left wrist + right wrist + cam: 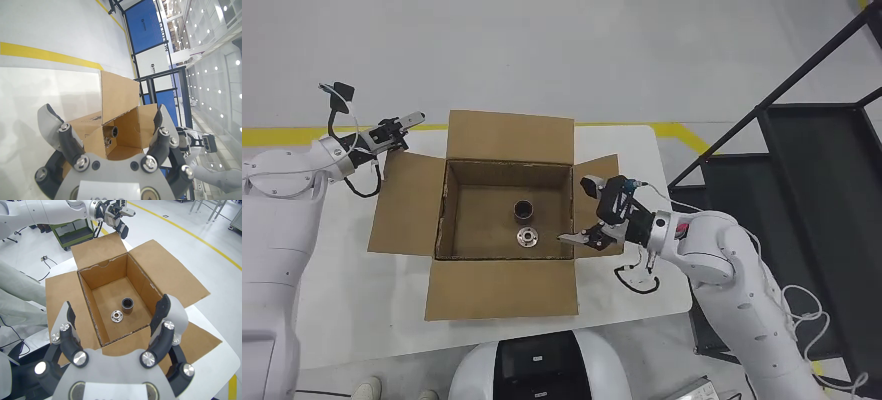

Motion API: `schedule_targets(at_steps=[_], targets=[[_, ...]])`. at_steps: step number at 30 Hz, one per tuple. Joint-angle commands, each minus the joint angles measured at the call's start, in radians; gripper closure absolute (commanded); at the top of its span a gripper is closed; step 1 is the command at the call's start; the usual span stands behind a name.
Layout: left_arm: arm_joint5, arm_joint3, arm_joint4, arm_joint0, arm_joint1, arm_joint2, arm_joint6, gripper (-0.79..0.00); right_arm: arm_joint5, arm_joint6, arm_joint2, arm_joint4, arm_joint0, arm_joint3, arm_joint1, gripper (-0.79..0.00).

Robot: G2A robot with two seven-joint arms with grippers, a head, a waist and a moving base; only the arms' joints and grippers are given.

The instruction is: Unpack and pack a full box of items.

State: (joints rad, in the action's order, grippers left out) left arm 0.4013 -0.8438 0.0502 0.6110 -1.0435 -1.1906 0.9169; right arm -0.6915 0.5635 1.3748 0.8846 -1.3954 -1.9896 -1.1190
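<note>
An open cardboard box [512, 135] stands mid-table with all its flaps spread. On its floor a dark metal cylinder [524, 210] stands upright, and a silver flanged hub [528, 237] lies just in front of it. My right gripper [582, 212] hovers open over the box's right wall and flap, holding nothing. In the right wrist view the cylinder [127, 306] and hub [116, 316] lie below my right gripper [116, 306]. My left gripper [407, 130] hangs open and holds nothing beyond the box's far left corner. From there it looks into the box [117, 94] at the cylinder [113, 131].
The white table [362, 300] has bare room to the left of the box and along its front. A black metal frame [802, 180] stands close to the table's right side. A green cart [75, 236] is on the floor beyond the left arm.
</note>
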Motion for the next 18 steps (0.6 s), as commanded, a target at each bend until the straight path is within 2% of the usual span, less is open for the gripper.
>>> schedule_targets(at_steps=[1, 6, 10, 14, 18], targets=[[0.0, 0.0, 0.001, 0.0, 0.0, 0.0, 0.0, -0.785, 0.0, 0.0, 0.0, 0.0, 0.0, 0.0, 0.0, -0.785], [0.0, 0.0, 0.001, 0.0, 0.0, 0.0, 0.0, -0.785, 0.009, -0.003, 0.003, 0.003, 0.0, 0.002, 0.0, -0.785], [0.0, 0.0, 0.001, 0.0, 0.0, 0.0, 0.0, -0.785, 0.054, -0.067, 0.049, 0.047, -0.002, 0.013, 0.003, -0.785], [0.0, 0.0, 0.001, 0.0, 0.0, 0.0, 0.0, -0.785, 0.055, -0.222, 0.16, 0.112, -0.052, 0.034, 0.011, -0.785], [0.0, 0.0, 0.001, 0.0, 0.0, 0.0, 0.0, -0.785, 0.023, -0.371, 0.279, 0.15, -0.157, 0.049, 0.019, -0.785]])
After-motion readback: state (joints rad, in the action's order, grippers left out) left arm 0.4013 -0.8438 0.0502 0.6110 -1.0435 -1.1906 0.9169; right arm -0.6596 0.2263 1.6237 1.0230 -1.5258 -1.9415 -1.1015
